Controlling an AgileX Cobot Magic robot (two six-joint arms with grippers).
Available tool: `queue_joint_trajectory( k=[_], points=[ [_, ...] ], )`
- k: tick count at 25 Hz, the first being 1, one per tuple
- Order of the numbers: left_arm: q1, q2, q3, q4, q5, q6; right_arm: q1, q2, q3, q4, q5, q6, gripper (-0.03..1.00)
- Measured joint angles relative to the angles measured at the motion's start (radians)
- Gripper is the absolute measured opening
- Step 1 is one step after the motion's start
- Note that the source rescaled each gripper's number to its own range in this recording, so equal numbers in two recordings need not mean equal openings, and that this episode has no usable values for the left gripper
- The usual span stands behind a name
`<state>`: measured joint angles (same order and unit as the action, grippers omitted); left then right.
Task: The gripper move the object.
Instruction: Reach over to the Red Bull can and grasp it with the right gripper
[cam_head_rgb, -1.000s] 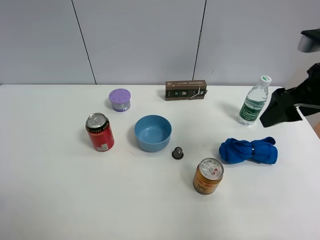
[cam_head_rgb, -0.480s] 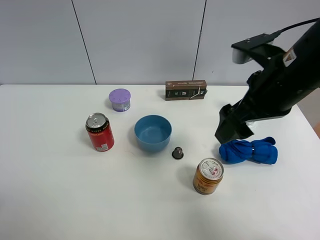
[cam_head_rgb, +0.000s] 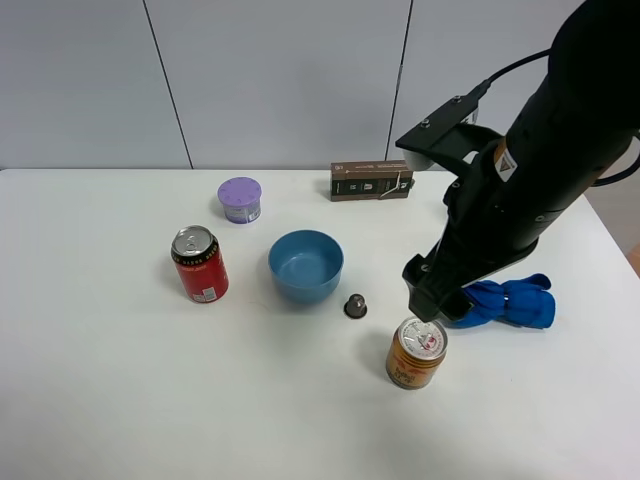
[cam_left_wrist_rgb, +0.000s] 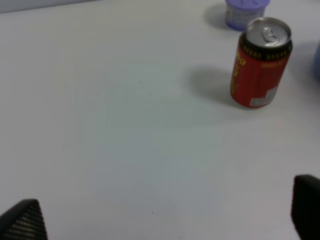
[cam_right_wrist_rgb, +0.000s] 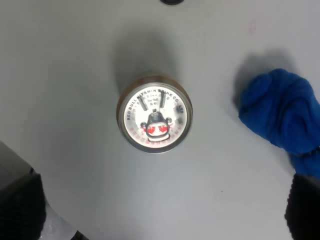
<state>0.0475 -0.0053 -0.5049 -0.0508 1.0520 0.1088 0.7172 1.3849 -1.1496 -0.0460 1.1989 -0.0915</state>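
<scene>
White tabletop (cam_head_rgb: 120, 400) fills the scene, with grey wall panels behind it. Near its middle stands a blue bowl (cam_head_rgb: 305, 265), upright.

The gold-orange can (cam_head_rgb: 416, 352) stands upright to the bowl's right and nearer the camera, well apart from it. Its silver top with red markings faces straight up, as the right wrist view shows (cam_right_wrist_rgb: 154, 119).

The right gripper (cam_head_rgb: 432, 298) hangs at the end of the large black arm, on the bowl's right, directly over the can. From the high view its tip looks just above the can's lid, though contact cannot be judged there. In the wrist view the right gripper (cam_right_wrist_rgb: 162, 210) has its jaws spread wide, one black fingertip (cam_right_wrist_rgb: 20, 205) at each side of the picture. The can sits clear between them, gripped by nothing.

The left gripper (cam_left_wrist_rgb: 165, 217) shows only in its own wrist view. Its jaws are also wide apart, with bare table between them.

A small dark capsule (cam_head_rgb: 355, 305) lies just right of the bowl, between it and the can. A bunched blue cloth (cam_head_rgb: 505, 302) lies farther right, partly behind the arm. A red can (cam_head_rgb: 199, 263) stands left of the bowl. A purple tub (cam_head_rgb: 240, 199) sits behind and to the bowl's left. A brown box (cam_head_rgb: 371, 180) lies behind the bowl, by the wall.
</scene>
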Motion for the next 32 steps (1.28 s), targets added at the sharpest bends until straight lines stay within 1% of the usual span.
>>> queue_joint_trajectory(
  k=[7, 15, 23, 32],
  points=[
    [0.000, 0.000, 0.000, 0.000, 0.000, 0.000, 0.000, 0.010, -0.001, -0.018, 0.012, 0.001, 0.89],
    [0.000, 0.000, 0.000, -0.001, 0.000, 0.000, 0.000, 0.132, -0.001, -0.021, 0.020, 0.001, 0.89],
    [0.000, 0.000, 0.000, -0.001, 0.000, 0.000, 0.000, 0.203, 0.000, 0.035, 0.018, 0.001, 0.89],
    [0.000, 0.000, 0.000, -0.001, 0.000, 0.000, 0.000, 0.203, 0.000, 0.034, -0.001, 0.001, 0.88]
  ],
)
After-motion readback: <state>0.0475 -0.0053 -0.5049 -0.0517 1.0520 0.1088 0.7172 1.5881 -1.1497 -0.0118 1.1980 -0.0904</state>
